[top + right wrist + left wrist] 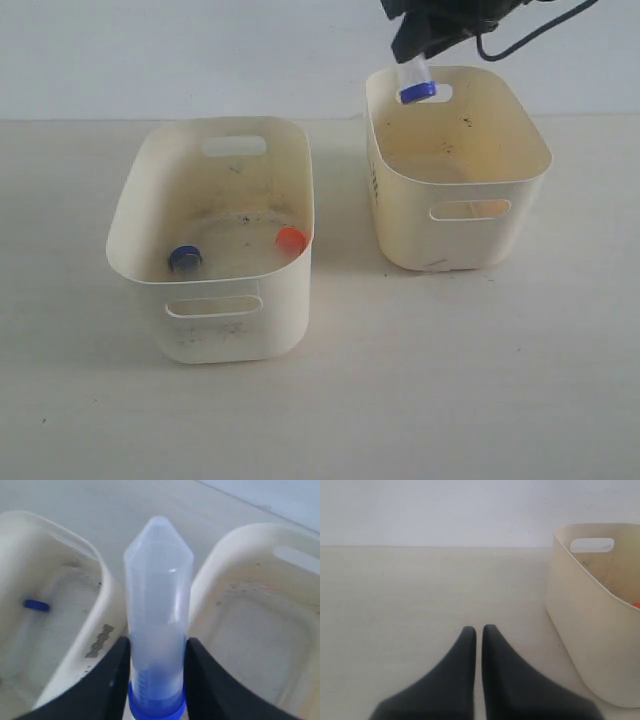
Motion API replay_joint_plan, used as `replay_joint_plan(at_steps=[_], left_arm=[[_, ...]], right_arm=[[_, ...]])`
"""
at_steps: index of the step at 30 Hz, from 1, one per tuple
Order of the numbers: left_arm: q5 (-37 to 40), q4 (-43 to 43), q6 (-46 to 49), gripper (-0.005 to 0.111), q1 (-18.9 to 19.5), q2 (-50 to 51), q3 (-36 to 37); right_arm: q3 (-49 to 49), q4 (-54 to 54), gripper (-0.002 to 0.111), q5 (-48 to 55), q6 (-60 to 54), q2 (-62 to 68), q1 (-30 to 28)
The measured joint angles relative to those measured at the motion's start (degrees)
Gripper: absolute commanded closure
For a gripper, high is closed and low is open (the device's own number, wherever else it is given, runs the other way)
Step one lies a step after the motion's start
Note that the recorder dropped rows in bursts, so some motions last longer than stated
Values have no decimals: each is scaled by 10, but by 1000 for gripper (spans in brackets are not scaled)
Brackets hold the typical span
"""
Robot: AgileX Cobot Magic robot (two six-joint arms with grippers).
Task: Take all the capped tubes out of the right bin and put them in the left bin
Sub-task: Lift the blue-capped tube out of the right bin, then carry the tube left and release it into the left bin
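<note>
My right gripper (420, 45) is shut on a clear capped tube (415, 80) with a blue cap, held high by the left rim of the right bin (455, 170). In the right wrist view the fingers (112, 675) clamp the tube (159, 580) just above its cap, over the gap between the bins. The left bin (140, 200), grimy inside, holds a blue-capped tube (185, 258) and an orange-capped one (291, 239). My left gripper (479, 630) is shut on nothing, low over the table beside the left bin (580, 605). The front wall hides most of the right bin's floor.
Both bins stand on a pale table against a white wall. A strip of bare table separates them. An orange tint (487, 208) shows through the right bin's front handle slot; I cannot tell what it is. A black cable (530, 35) trails from the right arm.
</note>
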Motion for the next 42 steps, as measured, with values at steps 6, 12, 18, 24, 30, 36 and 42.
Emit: replay_joint_plan(at_steps=[6, 12, 18, 24, 30, 36, 42], left_arm=[[0, 0, 0, 103, 0, 0, 0], [0, 0, 0, 103, 0, 0, 0], [0, 0, 0, 103, 0, 0, 0], [0, 0, 0, 103, 0, 0, 0], [0, 0, 0, 103, 0, 0, 0], [0, 0, 0, 103, 0, 0, 0], [0, 0, 0, 103, 0, 0, 0]], right_arm=[[0, 48, 109, 9, 0, -1, 56], [0, 61, 109, -12, 13, -1, 114], [0, 61, 109, -24, 39, -1, 138], [0, 60, 109, -31, 81, -1, 148], [0, 68, 109, -31, 107, 18, 149], [0, 88, 82, -28, 110, 44, 171], [0, 92, 22, -46, 107, 56, 194]])
